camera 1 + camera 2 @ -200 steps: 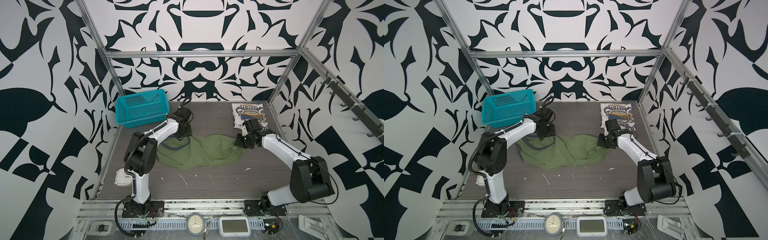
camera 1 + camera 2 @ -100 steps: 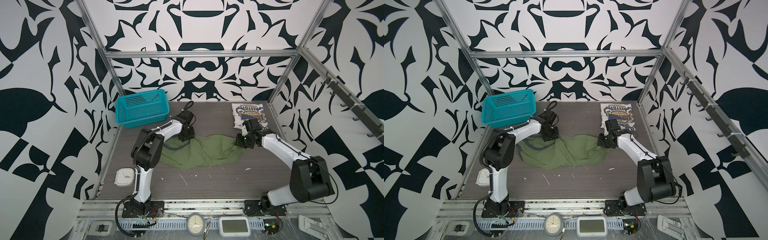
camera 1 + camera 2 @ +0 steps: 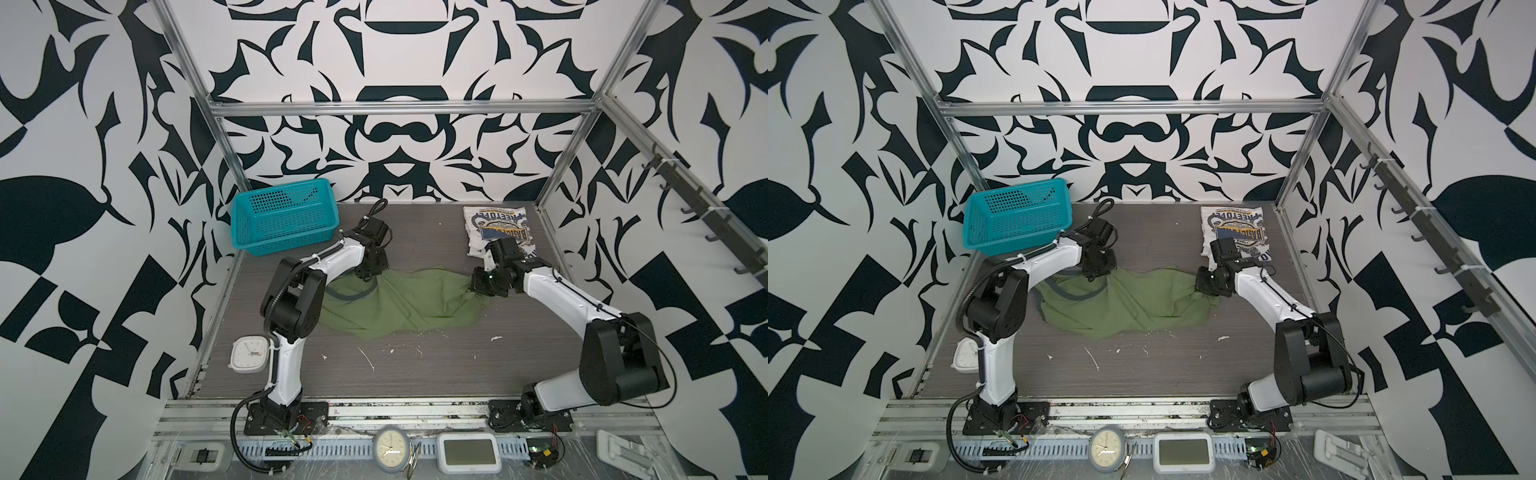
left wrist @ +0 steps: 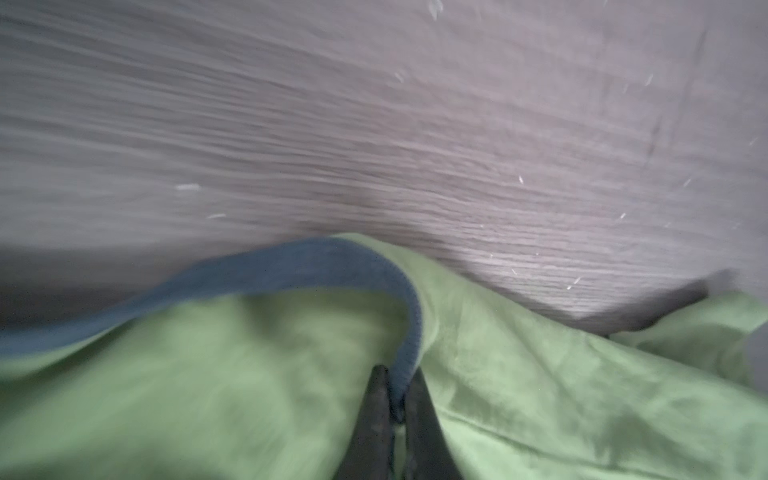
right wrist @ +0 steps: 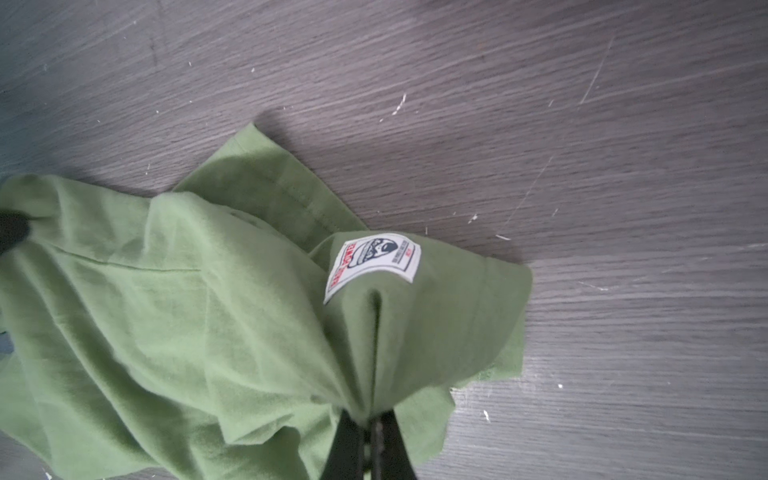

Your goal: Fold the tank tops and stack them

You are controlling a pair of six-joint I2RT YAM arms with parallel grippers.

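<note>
The olive green tank top (image 3: 399, 305) (image 3: 1125, 301) lies crumpled across the middle of the table in both top views. My left gripper (image 3: 368, 277) (image 4: 398, 374) is shut on its dark navy trim (image 4: 316, 266) at the left end. My right gripper (image 3: 478, 286) (image 5: 370, 415) is shut on a bunch of the green cloth at the right end, beside a white label (image 5: 372, 266). The white tank top (image 3: 496, 228) (image 3: 1235, 230) lies folded at the back right, badge print up, partly behind my right wrist.
A teal mesh basket (image 3: 282, 218) (image 3: 1017, 216) stands at the back left. A small white clock (image 3: 249, 353) lies by the left arm's base. White crumbs (image 3: 368, 357) dot the dark wood table. Metal frame posts (image 3: 561, 166) edge the table.
My left gripper has lowered onto the green top's upper edge and closed on its navy trim. The cloth's left end lies almost as before. The right arm has stayed still.
</note>
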